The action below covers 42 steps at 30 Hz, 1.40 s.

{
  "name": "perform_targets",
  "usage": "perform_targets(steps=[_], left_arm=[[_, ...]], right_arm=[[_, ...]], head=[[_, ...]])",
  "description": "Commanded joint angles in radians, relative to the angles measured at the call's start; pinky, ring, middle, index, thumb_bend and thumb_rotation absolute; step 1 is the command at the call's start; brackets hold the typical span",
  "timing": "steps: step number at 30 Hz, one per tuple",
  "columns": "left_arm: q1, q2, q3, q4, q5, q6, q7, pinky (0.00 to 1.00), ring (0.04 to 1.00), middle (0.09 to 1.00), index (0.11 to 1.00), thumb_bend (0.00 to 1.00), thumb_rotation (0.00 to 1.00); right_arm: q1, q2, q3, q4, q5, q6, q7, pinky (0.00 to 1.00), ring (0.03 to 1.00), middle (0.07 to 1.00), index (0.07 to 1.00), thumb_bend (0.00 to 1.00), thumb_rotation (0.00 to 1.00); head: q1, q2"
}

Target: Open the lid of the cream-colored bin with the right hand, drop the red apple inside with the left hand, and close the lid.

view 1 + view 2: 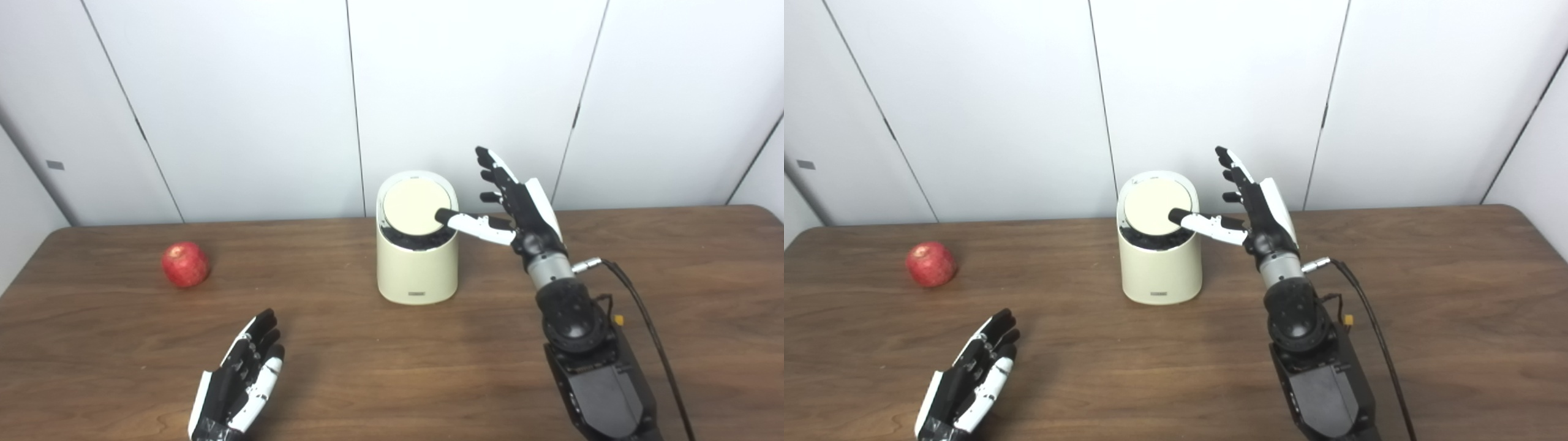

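Observation:
The cream-colored bin [418, 269] stands upright at the table's middle. Its round lid [414, 205] is shut, with a dark band of the rim below its front edge. My right hand [511, 205] is open beside the bin's right side, its fingers spread upward and its thumb tip hovering above the lid's right edge. The red apple [185, 264] sits on the table far left of the bin. My left hand [242, 380] is open and empty, raised above the table near its front edge, below and right of the apple.
The brown wooden table [674, 318] spans the view, with white wall panels [245, 92] behind it. A black cable [649, 331] runs down from my right wrist along the forearm.

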Motion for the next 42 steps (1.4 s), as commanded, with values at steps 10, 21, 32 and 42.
perform_targets(steps=[10,21,32,42], left_arm=[[0.000,-0.005,-0.007,0.003,-0.001,-0.033,-0.005,0.94,0.916,0.915,0.903,0.31,0.31],[-0.001,-0.013,-0.009,0.011,-0.005,-0.038,-0.004,0.96,0.922,0.919,0.907,0.28,0.28],[0.003,-0.006,-0.014,0.010,0.001,-0.039,-0.008,0.95,0.912,0.910,0.896,0.31,0.30],[0.006,0.000,-0.019,0.006,-0.001,-0.044,-0.013,0.94,0.909,0.908,0.895,0.30,0.29]], right_arm=[[-0.158,-0.004,0.063,0.157,-0.068,-0.091,-0.026,0.70,0.861,0.906,0.927,0.86,0.35],[-0.187,-0.015,0.129,0.244,-0.169,-0.147,-0.084,0.82,0.905,0.935,0.935,0.84,0.33],[-0.209,-0.045,0.174,0.282,-0.245,-0.177,-0.110,0.90,0.940,0.945,0.939,0.82,0.33],[-0.216,-0.077,0.185,0.284,-0.286,-0.189,-0.117,0.87,0.918,0.925,0.924,0.84,0.29]], head=[[0.003,-0.006],[0.013,-0.002],[0.007,0.004],[0.003,0.014]])
